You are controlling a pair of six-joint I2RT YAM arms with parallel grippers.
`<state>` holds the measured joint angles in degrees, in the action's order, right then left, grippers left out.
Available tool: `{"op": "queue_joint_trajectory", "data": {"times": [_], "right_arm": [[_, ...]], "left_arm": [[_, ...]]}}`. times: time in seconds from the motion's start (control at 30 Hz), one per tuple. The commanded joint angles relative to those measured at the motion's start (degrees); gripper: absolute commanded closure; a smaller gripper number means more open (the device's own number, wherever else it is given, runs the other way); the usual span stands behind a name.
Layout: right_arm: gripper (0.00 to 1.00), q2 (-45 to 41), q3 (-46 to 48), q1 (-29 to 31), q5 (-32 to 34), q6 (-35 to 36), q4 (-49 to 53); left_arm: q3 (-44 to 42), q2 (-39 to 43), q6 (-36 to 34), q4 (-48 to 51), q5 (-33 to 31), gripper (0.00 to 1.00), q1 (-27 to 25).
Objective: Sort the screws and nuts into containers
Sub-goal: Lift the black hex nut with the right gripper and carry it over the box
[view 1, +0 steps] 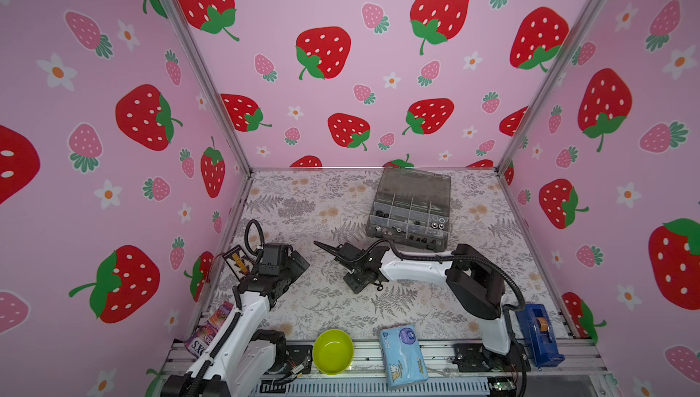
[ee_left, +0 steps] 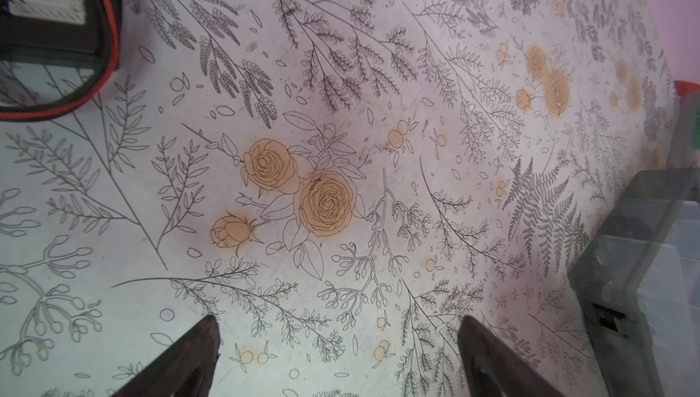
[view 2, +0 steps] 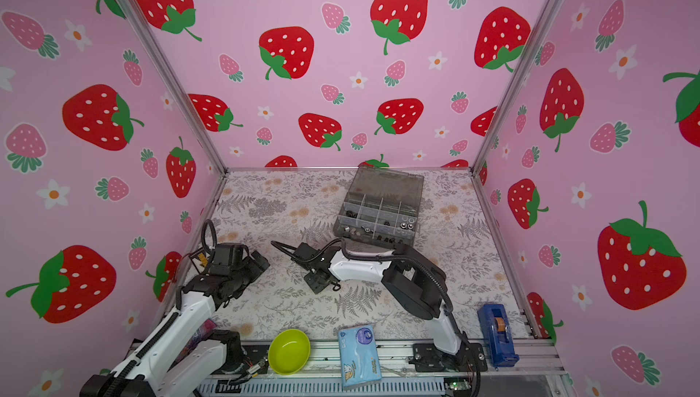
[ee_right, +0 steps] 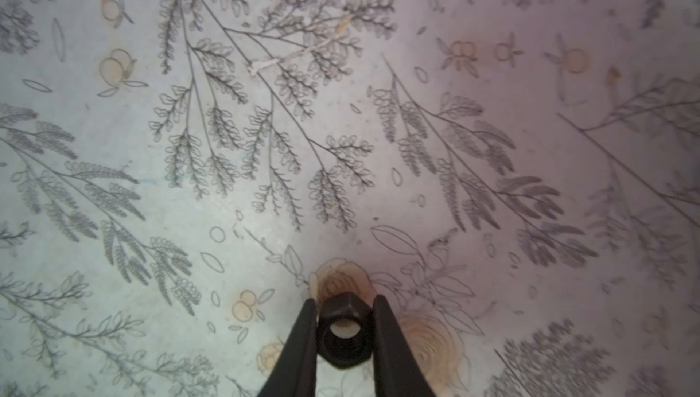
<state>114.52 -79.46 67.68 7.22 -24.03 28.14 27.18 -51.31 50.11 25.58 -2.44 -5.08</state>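
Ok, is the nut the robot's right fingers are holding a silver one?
No, the hex nut pinched between the right fingers is black all over in the right wrist view.

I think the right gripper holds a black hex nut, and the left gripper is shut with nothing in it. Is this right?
Not quite. The left gripper is open, not shut: the left wrist view shows its jaws wide apart with nothing between them. The rest is right: in the right wrist view the right gripper is closed on a black hex nut.
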Motion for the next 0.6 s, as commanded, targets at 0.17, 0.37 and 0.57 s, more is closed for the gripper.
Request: {"op": "queue_joint_trajectory", "data": {"times": [0.17,0.37,0.57], "right_arm": [[0.96,-13.0,3.7,-12.0,4.5,0.0,0.4],[0.96,-17.3,5.1,-23.0,5.2,1.9,-1.0],[0.96,-15.4,4.0,-32.0,3.6,2.4,-2.0]], "left_arm": [[2.5,0.4,-0.9,1.5,0.0,0.01,0.4],[2.5,0.9,-0.8,1.2,0.3,0.01,0.4],[2.7,1.3,-1.2,1.4,0.4,0.01,0.3]]}}
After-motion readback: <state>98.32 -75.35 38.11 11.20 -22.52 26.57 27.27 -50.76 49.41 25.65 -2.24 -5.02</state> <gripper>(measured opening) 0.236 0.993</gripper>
